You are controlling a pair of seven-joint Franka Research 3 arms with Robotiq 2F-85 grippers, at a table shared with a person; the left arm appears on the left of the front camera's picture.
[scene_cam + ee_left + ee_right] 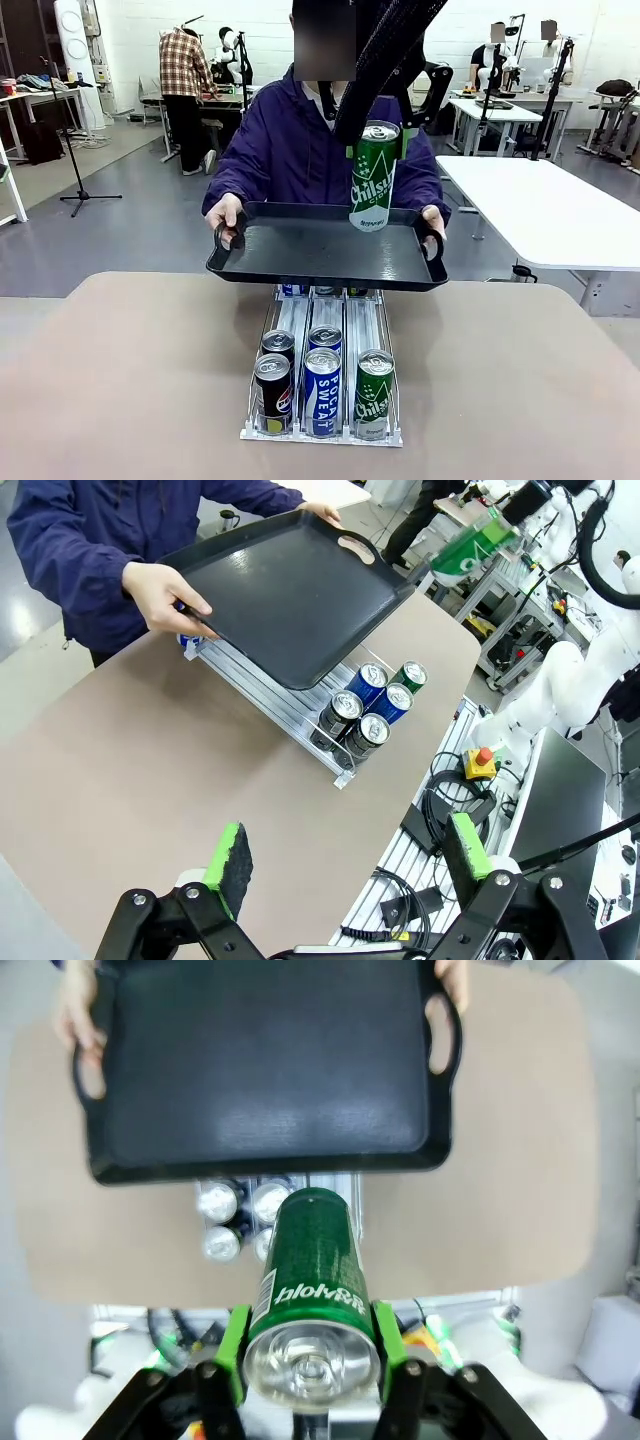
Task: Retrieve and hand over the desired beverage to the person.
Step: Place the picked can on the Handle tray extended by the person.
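The right gripper (310, 1352) clasped the green can (374, 185) over the tray (290, 250), which the person (290, 150) held level at the table's far edge to receive it; the left gripper (346, 856) gaped, empty.

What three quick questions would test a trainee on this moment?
1. True or false: the left gripper is shut on a can.
2. The tray is: A held by the person in both hands; B held by the left gripper; C held by both grippers.
3. Fill in: the can in the right gripper is ____ in colour.
Key: 1 false; 2 A; 3 green.
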